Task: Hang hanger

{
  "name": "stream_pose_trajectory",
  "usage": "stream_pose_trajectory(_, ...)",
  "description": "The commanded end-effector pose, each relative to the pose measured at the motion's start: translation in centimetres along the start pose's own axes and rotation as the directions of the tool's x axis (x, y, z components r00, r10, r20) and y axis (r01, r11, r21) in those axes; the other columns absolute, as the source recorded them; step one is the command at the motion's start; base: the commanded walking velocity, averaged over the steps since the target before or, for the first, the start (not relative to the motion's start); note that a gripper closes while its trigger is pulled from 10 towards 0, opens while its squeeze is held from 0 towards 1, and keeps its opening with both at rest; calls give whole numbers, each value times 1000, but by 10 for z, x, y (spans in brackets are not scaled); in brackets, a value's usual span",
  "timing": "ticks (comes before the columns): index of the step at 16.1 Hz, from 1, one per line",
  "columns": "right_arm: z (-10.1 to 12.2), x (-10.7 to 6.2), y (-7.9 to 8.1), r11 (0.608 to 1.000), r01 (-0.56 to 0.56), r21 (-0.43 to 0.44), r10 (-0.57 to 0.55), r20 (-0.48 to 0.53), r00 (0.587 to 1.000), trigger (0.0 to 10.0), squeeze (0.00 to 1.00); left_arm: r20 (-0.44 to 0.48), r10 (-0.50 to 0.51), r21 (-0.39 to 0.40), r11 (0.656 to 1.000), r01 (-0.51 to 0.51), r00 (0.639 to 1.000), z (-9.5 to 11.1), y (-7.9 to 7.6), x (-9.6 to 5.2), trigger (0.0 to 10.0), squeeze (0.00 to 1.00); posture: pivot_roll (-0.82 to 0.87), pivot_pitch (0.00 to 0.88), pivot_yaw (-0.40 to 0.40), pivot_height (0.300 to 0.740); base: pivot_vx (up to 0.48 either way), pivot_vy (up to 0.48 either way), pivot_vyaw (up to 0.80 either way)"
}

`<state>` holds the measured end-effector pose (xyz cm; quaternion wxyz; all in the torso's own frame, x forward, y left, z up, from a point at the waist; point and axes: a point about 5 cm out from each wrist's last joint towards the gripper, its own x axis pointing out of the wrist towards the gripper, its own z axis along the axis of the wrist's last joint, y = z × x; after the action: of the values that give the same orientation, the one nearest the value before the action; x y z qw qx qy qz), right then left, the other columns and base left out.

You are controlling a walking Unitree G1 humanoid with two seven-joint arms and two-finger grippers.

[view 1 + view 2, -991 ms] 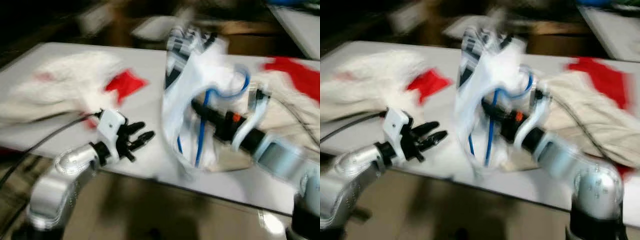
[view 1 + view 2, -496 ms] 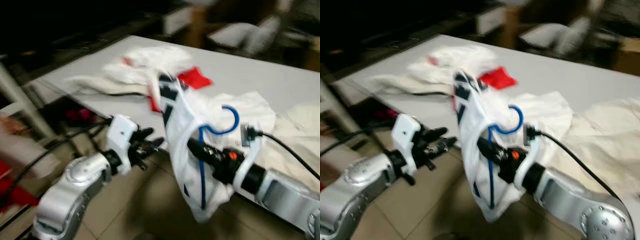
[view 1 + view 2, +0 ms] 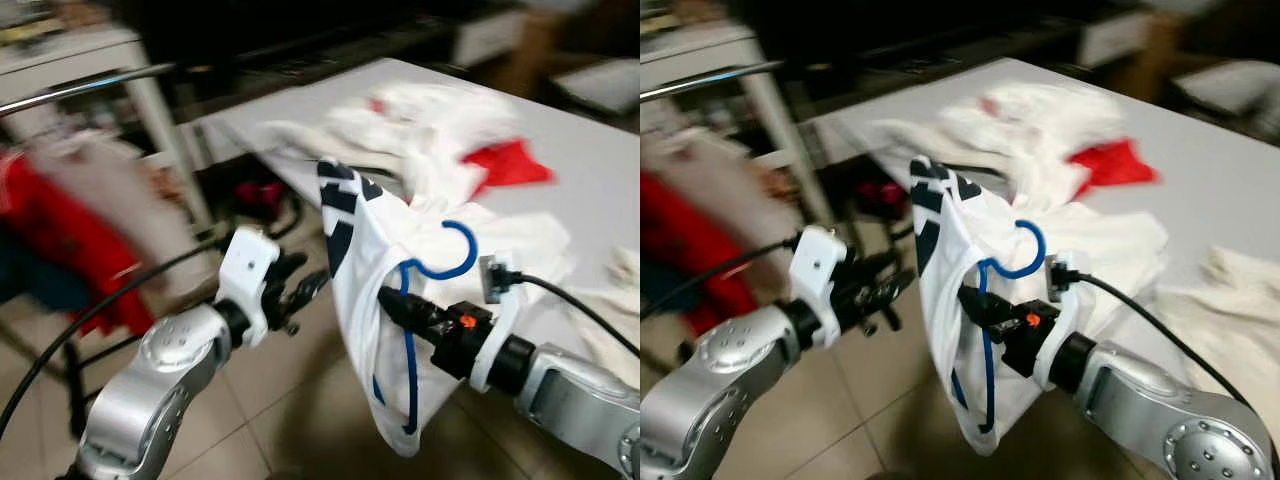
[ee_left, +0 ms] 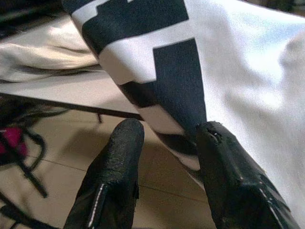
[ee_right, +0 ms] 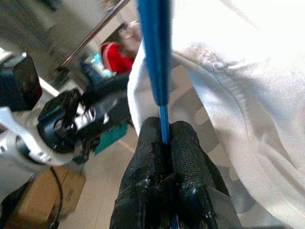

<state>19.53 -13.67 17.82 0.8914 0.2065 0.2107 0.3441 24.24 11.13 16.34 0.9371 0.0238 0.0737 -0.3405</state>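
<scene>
My right gripper (image 5: 164, 143) has its two black fingers pinched tight on the thin blue plastic hanger (image 3: 432, 272), holding it by one of its slim bars with the hook curling up above the fingers. A white garment with dark navy blocks (image 3: 365, 255) is draped over that hanger and hangs down around and below the gripper, clear of the grey table (image 3: 585, 165) behind it, where more white and red clothes (image 3: 440, 125) lie in heaps.

My left gripper (image 4: 164, 143) sits just beside the garment's printed edge, fingers parted with nothing between them; one fingertip looks to be touching or nearly touching the cloth, I can't tell which.

Off beyond the left gripper I can make out a silver metal rail (image 3: 85, 88), with red and pale clothes (image 3: 60, 230) hanging blurred beneath it.

As I judge it, the pickup is done: hanger and garment are in hand and off the table. What is left is reaching that rail and hooking the hanger over it, and I'm already turning that way.
</scene>
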Motion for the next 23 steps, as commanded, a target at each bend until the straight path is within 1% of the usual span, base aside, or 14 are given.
stream_pose_trajectory(1, 6, 1, 8, 998, -46, -39, 47, 24, 999, 10000, 0, -28, 37, 11, 999, -36, 999, -5, 5, 0, 10000, 0, 20, 5, 82, 740, 0, 0, 800)
stream_pose_trajectory(3, 2, 2, 4, 998, -48, -41, 48, -1, 999, 10000, 0, -23, 59, 21, 998, -58, 998, -6, 5, -1, 10000, 0, 39, 0, 67, 740, 0, 0, 800)
stream_pose_trajectory(6, -4, 7, -7, 999, -24, -42, 23, -36, 999, 10000, 0, -26, 97, 37, 995, -96, 995, -6, 10, -6, 10000, 0, 59, 1, 53, 740, 0, 0, 800)
stream_pose_trajectory(8, -4, 8, -9, 999, -18, -49, 16, -42, 999, 10000, 0, -28, 99, 38, 995, -97, 995, -6, 12, -7, 10000, 0, 58, 5, 55, 740, 0, 0, 800)
stream_pose_trajectory(10, -6, 7, -15, 998, 18, -61, -21, -41, 999, 10000, 0, -23, 96, 36, 995, -95, 995, -5, 11, -5, 10000, 0, 51, 10, 59, 740, 0, 0, 800)
stream_pose_trajectory(12, -5, 9, -22, 996, 54, -77, -57, -30, 998, 10000, 0, -22, 92, 34, 995, -91, 996, -6, 9, -4, 10000, 0, 45, 10, 64, 740, 0, 0, 800)
stream_pose_trajectory(14, -4, 20, -36, 977, 140, -163, -146, -24, 989, 10000, 0, -29, 88, 44, 995, -87, 996, -8, 10, 0, 10000, 0, 39, 6, 68, 740, 0, 0, 800)
stream_pose_trajectory(16, -1, 27, -43, 966, 178, -185, -180, 5, 984, 10000, 0, -34, 91, 57, 994, -89, 995, -9, 11, 5, 10000, 0, 44, 3, 61, 740, 0, 0, 800)
stream_pose_trajectory(18, 8, 37, -48, 953, 213, -215, -204, 64, 977, 10000, 0, -38, 102, 47, 994, -100, 994, -15, 14, 13, 10000, 0, 47, 0, 56, 740, 0, 0, 0)
stream_pose_trajectory(19, 8, 37, -48, 953, 213, -215, -204, 64, 977, 10000, 0, -38, 102, 47, 994, -100, 994, -15, 14, 13, 10000, 0, 47, 0, 56, 740, 0, 0, 0)
stream_pose_trajectory(20, 16, 46, -55, 927, 264, -268, -246, 98, 964, 10000, 0, 12, 35, -25, 999, -35, 999, -15, 13, 27, 10000, 1000, 52, 0, 55, 740, 0, 0, 0)
stream_pose_trajectory(21, 20, 50, -60, 908, 307, -285, -279, 134, 951, 10000, 0, 34, -4, -54, 999, 5, 999, -12, 10, 35, 10000, 1000, 52, 2, 54, 740, 0, 0, 0)
stream_pose_trajectory(22, 21, 51, -62, 902, 326, -283, -296, 143, 944, 10000, 0, 37, -17, -47, 999, 19, 999, -11, 8, 38, 10000, 1000, 50, 6, 55, 740, 0, 0, 0)
stream_pose_trajectory(23, 23, 54, -65, 888, 359, -288, -323, 166, 932, 10000, 0, 40, -30, -31, 999, 32, 999, -9, 6, 44, 10000, 1000, 43, 10, 60, 740, 0, 0, 0)
